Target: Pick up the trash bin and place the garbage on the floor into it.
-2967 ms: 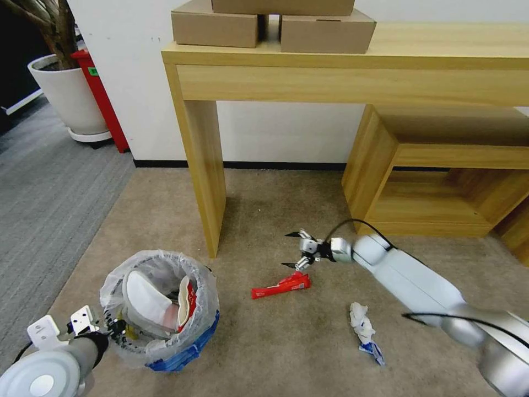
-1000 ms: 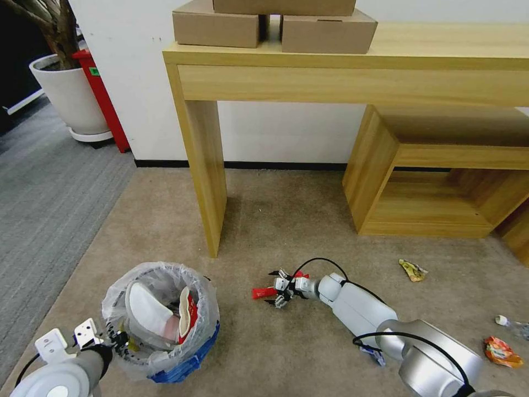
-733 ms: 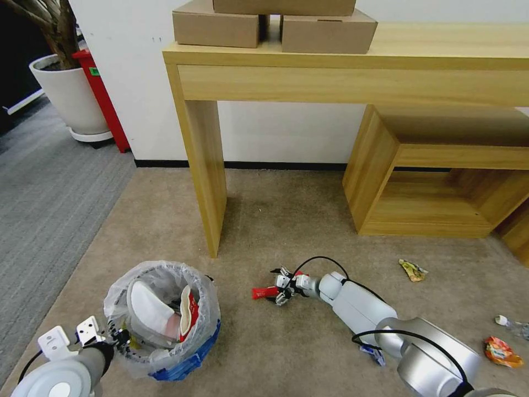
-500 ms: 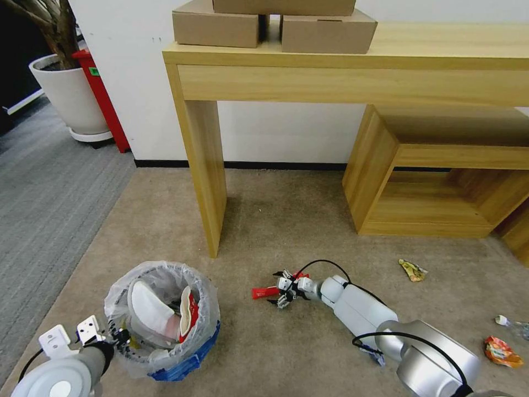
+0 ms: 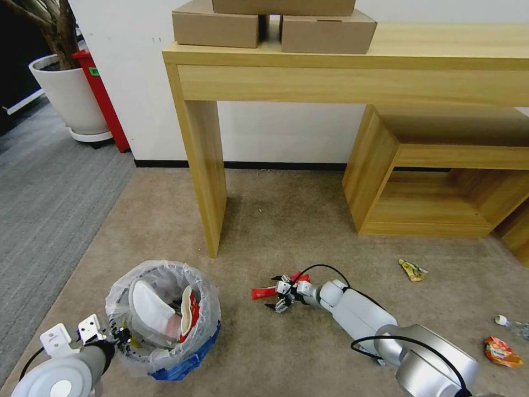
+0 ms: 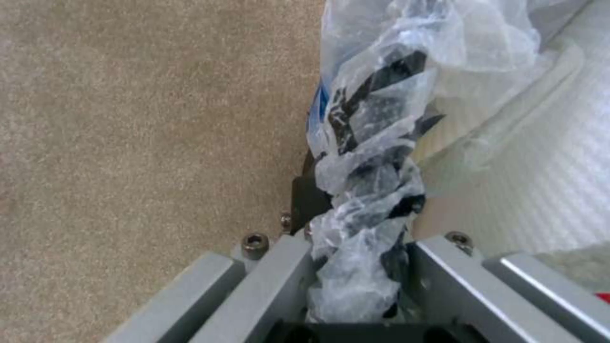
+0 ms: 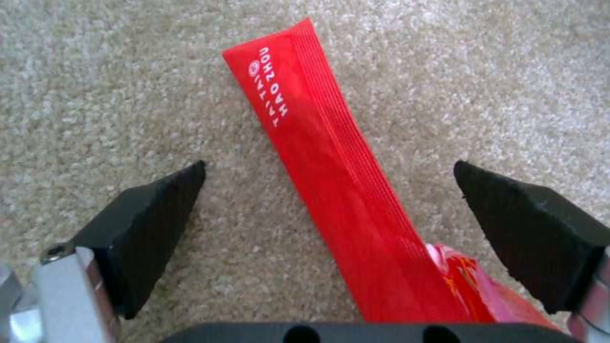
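Observation:
The blue trash bin (image 5: 187, 353), lined with a clear bag, stands on the beige floor (image 5: 275, 220) at the lower left. It holds a white slipper (image 5: 147, 306) and a red-white wrapper (image 5: 189, 311). My left gripper (image 5: 117, 335) is shut on the bin's rim; in the left wrist view its jaws (image 6: 356, 267) pinch the bagged black rim (image 6: 388, 76). A red wrapper (image 5: 263, 293) lies on the carpet. My right gripper (image 5: 277, 294) is down at it, open. In the right wrist view the black fingertips (image 7: 152, 209) stand either side of the wrapper (image 7: 318, 143), apart from it.
A wooden desk leg (image 5: 205, 171) rises just behind the bin and wrapper, with a low wooden shelf (image 5: 441, 182) to the right. More litter lies at the right: a yellow-green wrapper (image 5: 412, 270), an orange wrapper (image 5: 501, 352), a small bottle (image 5: 511, 324). A white plant pot (image 5: 69, 94) stands far left.
My right arm has dropped from above the red wrapper to floor level, its open fingers now straddling it. The view has hardly changed. The left gripper has kept its hold on the bin.

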Robot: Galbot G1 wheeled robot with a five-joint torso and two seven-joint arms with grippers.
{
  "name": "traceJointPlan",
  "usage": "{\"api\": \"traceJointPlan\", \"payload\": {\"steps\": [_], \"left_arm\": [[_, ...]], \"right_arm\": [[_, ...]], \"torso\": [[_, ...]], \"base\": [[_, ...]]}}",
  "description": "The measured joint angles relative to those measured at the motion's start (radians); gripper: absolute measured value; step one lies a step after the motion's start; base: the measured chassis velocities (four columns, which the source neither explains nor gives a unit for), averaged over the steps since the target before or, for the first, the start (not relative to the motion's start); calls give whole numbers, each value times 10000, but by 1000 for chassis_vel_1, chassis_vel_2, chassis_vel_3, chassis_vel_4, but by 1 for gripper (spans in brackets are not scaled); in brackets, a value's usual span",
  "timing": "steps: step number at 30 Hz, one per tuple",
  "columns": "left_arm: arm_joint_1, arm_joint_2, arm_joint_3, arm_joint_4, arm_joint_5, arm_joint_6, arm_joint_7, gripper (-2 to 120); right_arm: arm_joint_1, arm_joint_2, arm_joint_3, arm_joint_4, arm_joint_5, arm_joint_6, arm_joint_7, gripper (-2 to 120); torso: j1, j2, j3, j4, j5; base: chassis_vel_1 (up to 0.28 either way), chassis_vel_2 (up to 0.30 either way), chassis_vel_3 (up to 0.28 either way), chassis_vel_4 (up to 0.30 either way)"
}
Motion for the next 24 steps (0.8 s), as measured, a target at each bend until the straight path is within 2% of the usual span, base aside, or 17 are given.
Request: {"api": "traceJointPlan", "payload": {"steps": [5,7,8,10,11,13,15,17,19,21,22,24], "left_arm": [[-23,39,14,26,-3,0,3,0],[-35,69,15,34,-15,0,6,0],[-35,69,15,34,-15,0,6,0],[-35,97,15,34,-31,0,10,0],[-35,97,15,34,-31,0,10,0],[-28,134,11,24,-42,0,11,0],[-27,144,9,13,-49,0,11,0],[-26,158,5,-20,-64,0,12,0],[-26,158,5,-24,-65,0,13,0],[-21,159,6,-31,-65,0,13,0],[-21,159,6,-31,-65,0,13,0],[-20,158,11,-39,-57,-1,14,0]], "right_arm": [[-55,32,105,-53,40,-33,-63,100],[-117,37,114,-60,199,-6,-163,92],[-117,37,114,-60,199,-6,-163,92],[-166,64,112,-60,283,12,-190,82],[-166,64,112,-60,283,12,-190,82],[-219,97,105,-59,353,28,-191,70],[-230,106,99,-56,361,30,-187,67],[-262,111,73,-52,417,39,-207,53],[-268,113,72,-50,430,40,-208,52],[-288,109,68,-29,491,45,-220,41],[-288,109,68,-29,491,45,-220,41],[-288,89,79,11,546,37,-193,30]], "torso": [[0,0,0,0,0],[0,1,-1,-2,-2],[0,1,-1,-2,-2],[-1,1,-1,-2,-2],[-1,1,-1,-2,-2],[-1,1,-1,-2,-2],[0,1,-1,-1,-2],[0,1,0,-1,-2],[-1,1,0,-1,-1],[0,1,1,1,1],[0,1,1,1,1],[0,1,1,5,5]], "base": [[0,0,0,0],[0,0,0,0],[0,0,0,0],[0,0,0,0],[0,0,0,0],[0,0,0,0],[0,0,0,0],[0,0,0,0],[0,0,0,0],[0,0,0,0],[0,0,0,0],[0,0,0,0]]}}
